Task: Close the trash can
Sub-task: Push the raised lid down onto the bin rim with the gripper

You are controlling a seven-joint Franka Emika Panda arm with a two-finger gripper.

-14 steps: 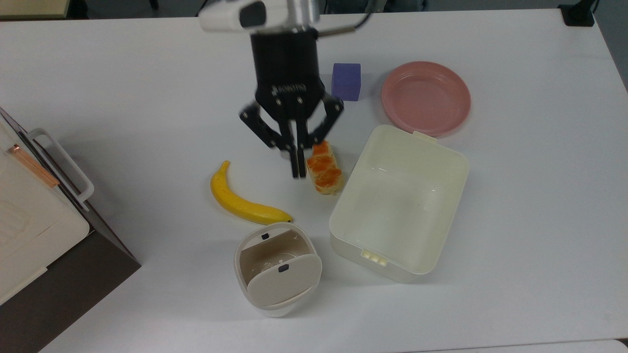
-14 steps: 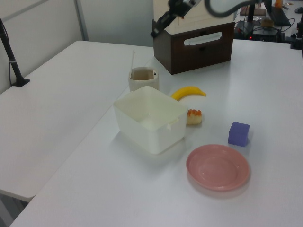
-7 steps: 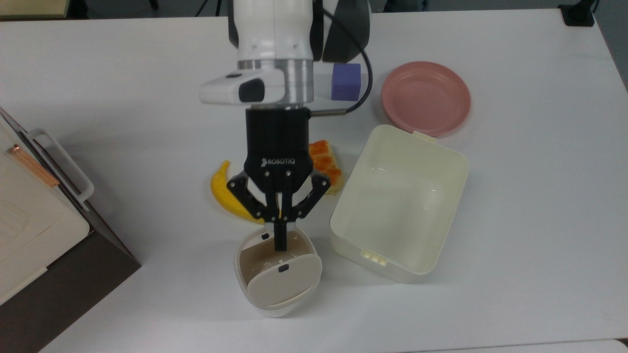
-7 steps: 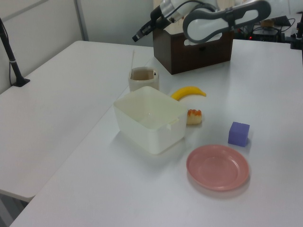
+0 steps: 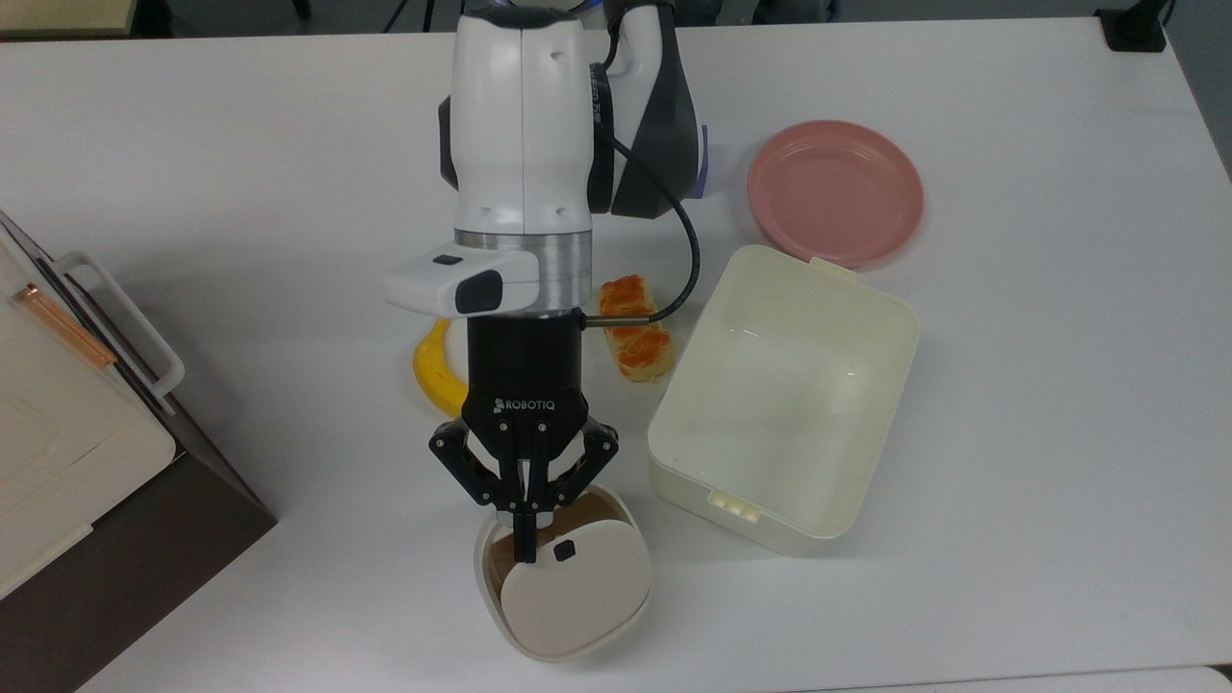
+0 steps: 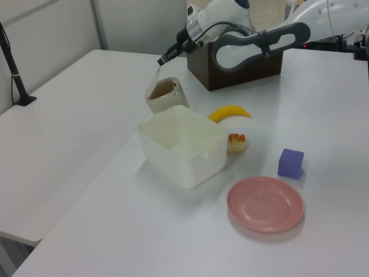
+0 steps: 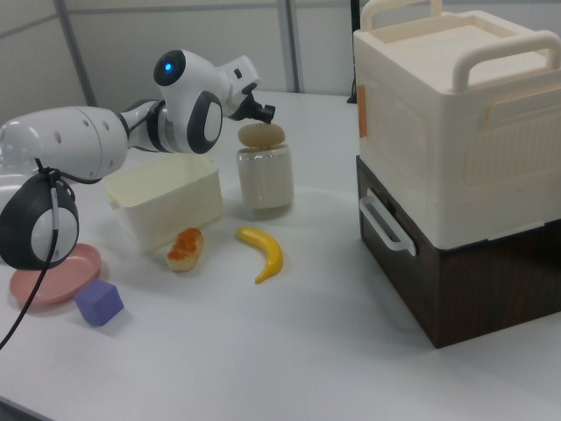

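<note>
Since 0.5 s ago gripper (image 5: 525,549) has come fwd over the banana (image 5: 433,371) and dipped onto the trash can (image 5: 563,587); can itself has shifted and, in left view, leans away from the arm. Fingers pressed together w/ nothing between them, used as one poker, tip at the lid (image 5: 576,597) edge next to the small dark tab. Makes sense: a swing lid needs a push, not a grip. Lid not flat yet, brown inside shows as a sliver on the top view's left of the lid, so can is part open.

Can sits near the table's (image 5: 1011,404) front edge in top view, just beside the cream tub (image 5: 784,399), not touching. Bread piece (image 5: 635,327) lies betw. banana and tub. Pink plate (image 5: 835,192) and purple cube (image 6: 290,163) well apart, not involved. Big white and brown box (image 7: 456,167) off to the top view's left.

Risk, judged: light can tipping or sliding under the push rather than the lid swinging.
</note>
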